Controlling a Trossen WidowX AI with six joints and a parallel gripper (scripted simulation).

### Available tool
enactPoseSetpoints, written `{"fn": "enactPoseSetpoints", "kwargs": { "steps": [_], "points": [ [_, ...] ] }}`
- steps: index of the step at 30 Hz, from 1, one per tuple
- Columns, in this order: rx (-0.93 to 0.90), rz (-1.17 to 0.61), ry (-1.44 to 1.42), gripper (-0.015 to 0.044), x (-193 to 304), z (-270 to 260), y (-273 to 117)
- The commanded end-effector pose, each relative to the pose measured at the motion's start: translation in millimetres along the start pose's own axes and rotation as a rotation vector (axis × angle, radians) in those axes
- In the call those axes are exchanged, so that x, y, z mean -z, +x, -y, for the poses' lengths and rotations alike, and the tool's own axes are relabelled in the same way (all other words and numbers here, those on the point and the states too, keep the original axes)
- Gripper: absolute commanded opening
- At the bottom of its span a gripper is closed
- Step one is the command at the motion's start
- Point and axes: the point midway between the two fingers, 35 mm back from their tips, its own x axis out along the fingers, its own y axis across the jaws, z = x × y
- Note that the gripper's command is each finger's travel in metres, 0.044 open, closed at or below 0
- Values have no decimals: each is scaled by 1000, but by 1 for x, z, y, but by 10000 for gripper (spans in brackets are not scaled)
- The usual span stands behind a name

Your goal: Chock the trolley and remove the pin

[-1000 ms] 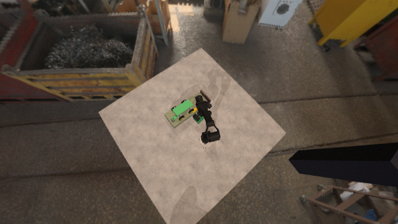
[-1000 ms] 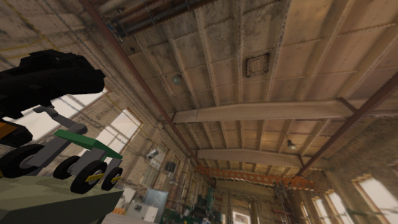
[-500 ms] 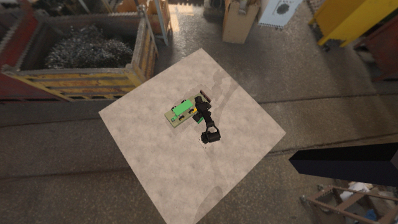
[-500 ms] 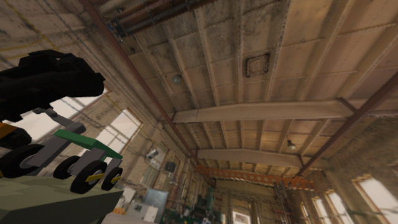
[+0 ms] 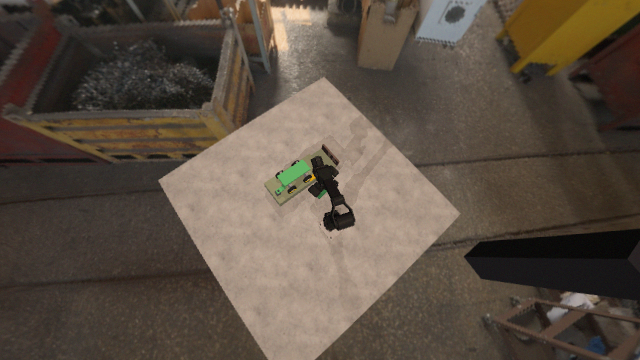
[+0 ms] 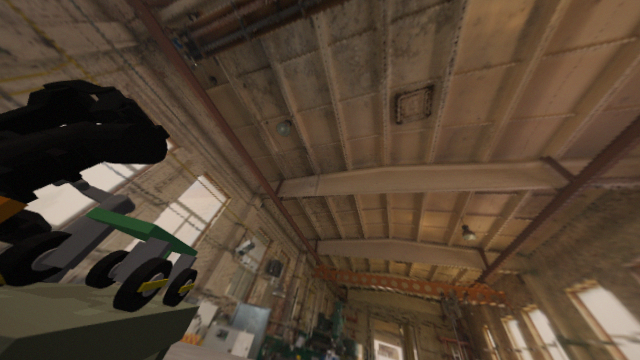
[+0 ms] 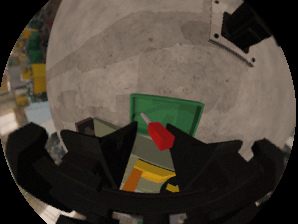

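Jaws: partly open, angled down over green tray. Stop pin: red-headed, tilted, between fingertips in wrist view; contact unclear. Arm: bent, reaching past tray. Trolley: on ramp.

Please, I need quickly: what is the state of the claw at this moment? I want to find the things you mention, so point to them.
Claw (image 5: pixel 316 189) (image 6: pixel 22 227) (image 7: pixel 152 125): partly open, apparently holding nothing; the red-headed pin (image 7: pixel 161 136) appears loose, tilted near its fingertips.

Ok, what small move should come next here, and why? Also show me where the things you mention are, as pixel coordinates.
Probably hold still and let the stop pin (image 7: pixel 161 136) drop before retreating: the gripper (image 5: pixel 319 189) (image 7: pixel 152 125) is open, and the pin sits tilted between its fingers, its shank over the green tray (image 7: pixel 199 117).
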Motion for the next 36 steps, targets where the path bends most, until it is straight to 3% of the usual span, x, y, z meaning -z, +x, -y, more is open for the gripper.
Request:
{"fn": "enactPoseSetpoints", "kwargs": {
  "steps": [1, 36],
  "points": [
    [-4, -1, 3, 190, 0, 3, 1],
    [-2, -1, 3, 190, 0, 26, 12]
  ]
}}
